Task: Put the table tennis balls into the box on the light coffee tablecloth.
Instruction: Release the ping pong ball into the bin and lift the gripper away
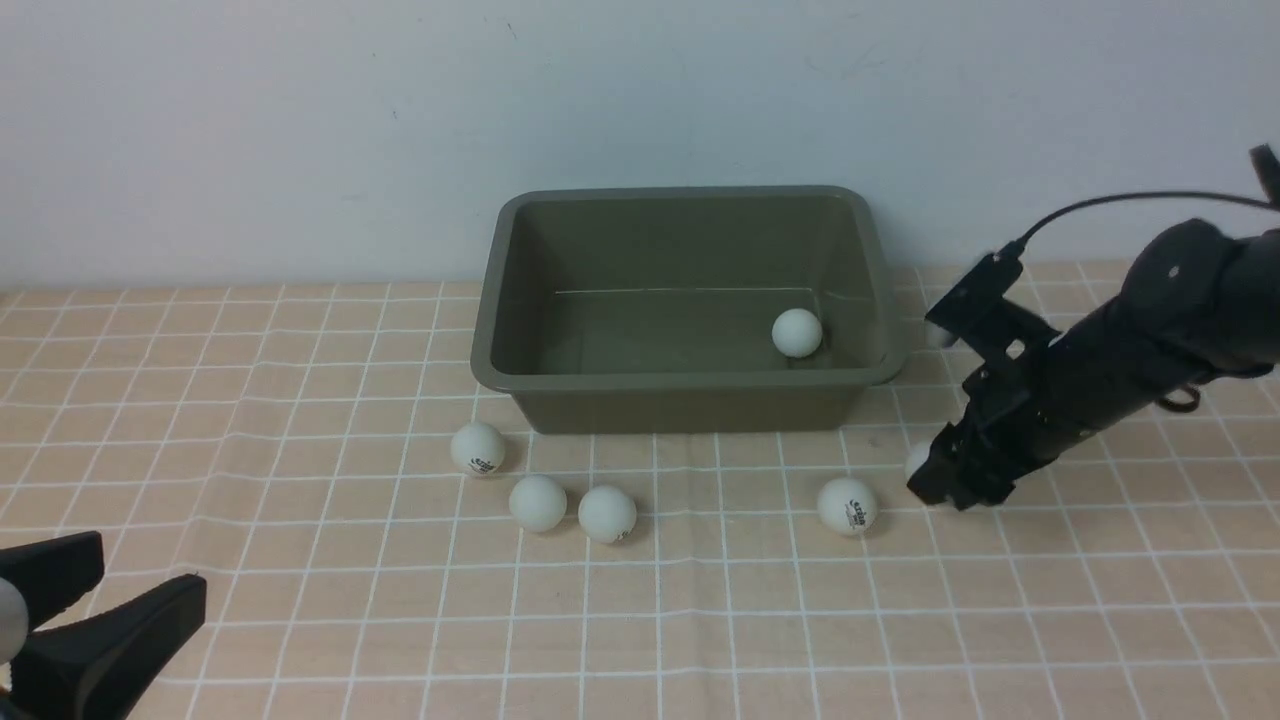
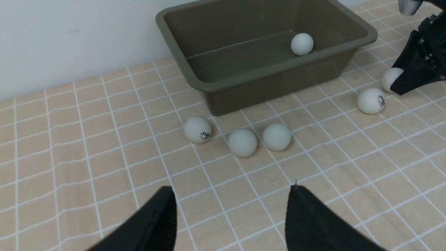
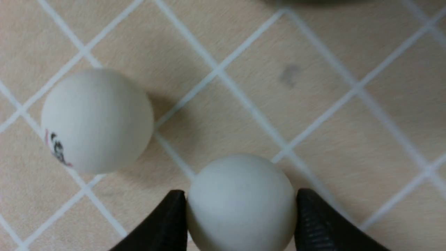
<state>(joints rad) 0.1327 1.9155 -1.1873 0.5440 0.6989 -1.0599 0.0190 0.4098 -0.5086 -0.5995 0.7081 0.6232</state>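
At far left the left gripper [image 1: 150, 568] hangs well above the light coffee tablecloth [image 1: 300, 600]. Its jaws are partly open and empty, cut off by the picture's border and seemingly parked. Three table tennis balls [image 1: 538, 502] lie loose just before the box [image 1: 690, 378], which holds one boxed ball [image 1: 797, 332]. Further right, a logo ball [image 1: 848, 504] sits near the right gripper [image 3: 240, 195], which is pinching the pinched ball [image 3: 240, 219] on the cloth. The box's flared rim likely must be cleared.
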